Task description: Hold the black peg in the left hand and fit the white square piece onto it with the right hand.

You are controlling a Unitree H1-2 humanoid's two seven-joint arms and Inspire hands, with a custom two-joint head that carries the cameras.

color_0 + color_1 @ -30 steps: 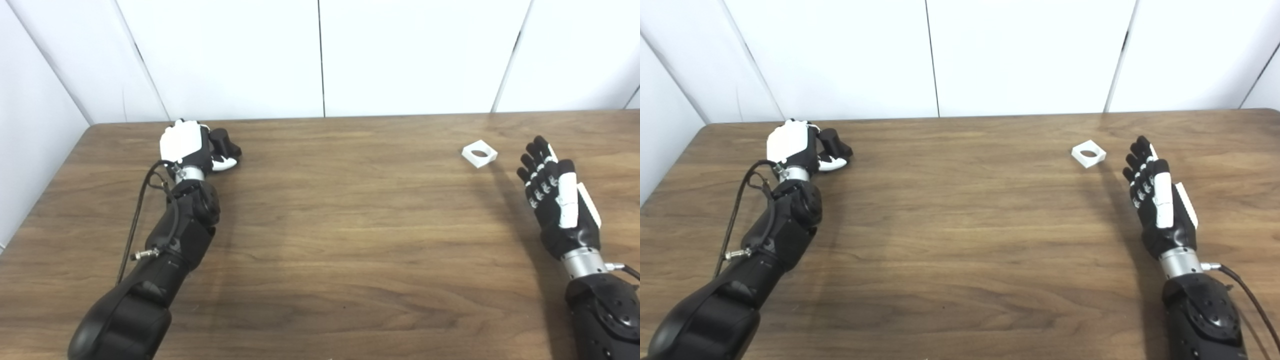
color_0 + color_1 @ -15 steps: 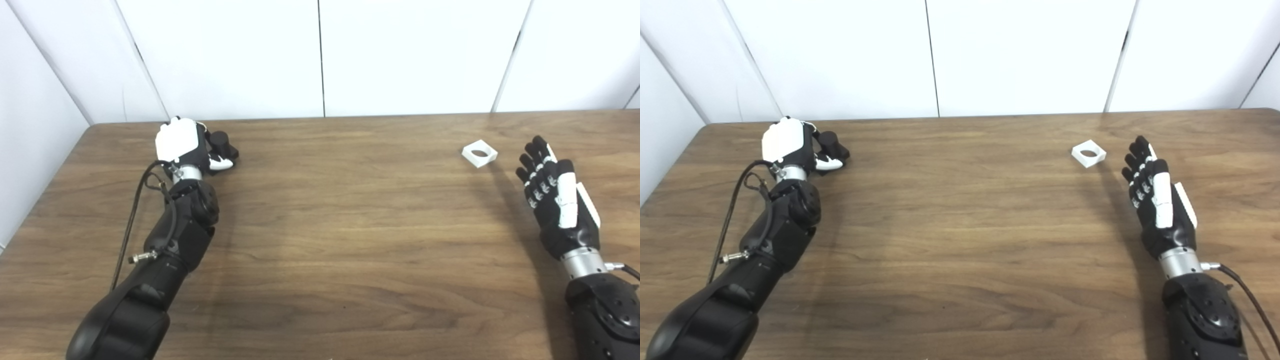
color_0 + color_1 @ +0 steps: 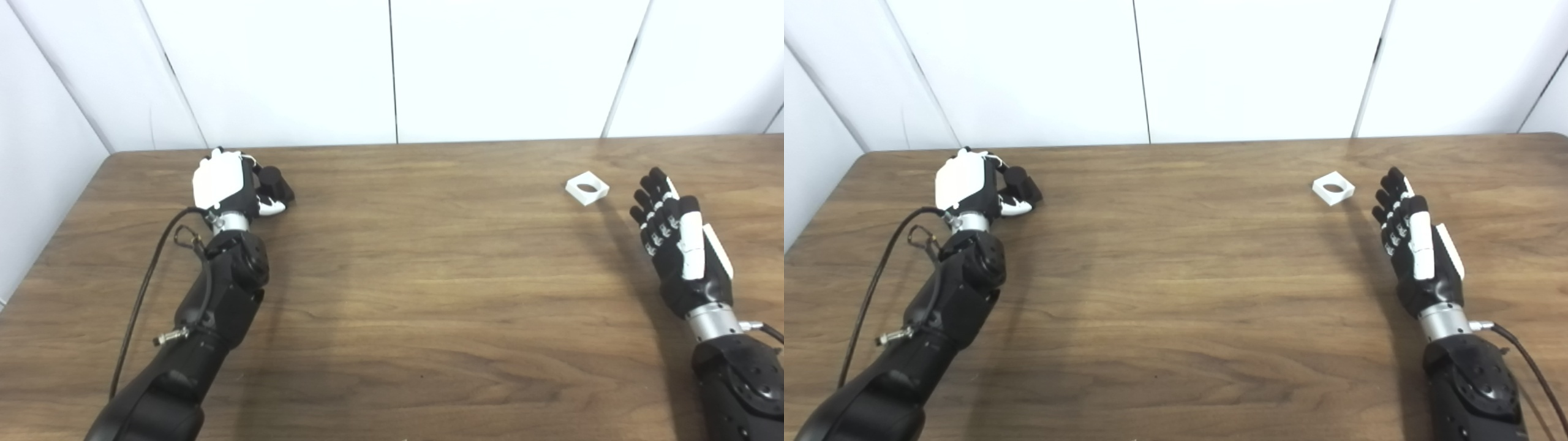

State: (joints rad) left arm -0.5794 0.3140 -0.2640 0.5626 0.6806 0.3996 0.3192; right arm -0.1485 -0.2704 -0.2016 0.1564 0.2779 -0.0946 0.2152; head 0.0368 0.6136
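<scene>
At the far left of the table, my left hand [image 3: 229, 184] is shut on the black peg [image 3: 274, 182], whose round end sticks out to the right past the fingers, tilted and just above the wood. The white square piece [image 3: 587, 187], with a round hole through it, lies flat on the table at the far right. My right hand [image 3: 677, 242] is open, fingers straight and pointing away from me, a short way to the right of and nearer than the piece, not touching it.
The brown wooden table [image 3: 429, 263] ends at white wall panels behind. A black cable [image 3: 144, 288] loops beside the left forearm. The left table edge runs close to the left arm.
The left hand has closed further around the peg and lifted and turned it slightly, and the left forearm has swung a little. The right hand has stayed still.
</scene>
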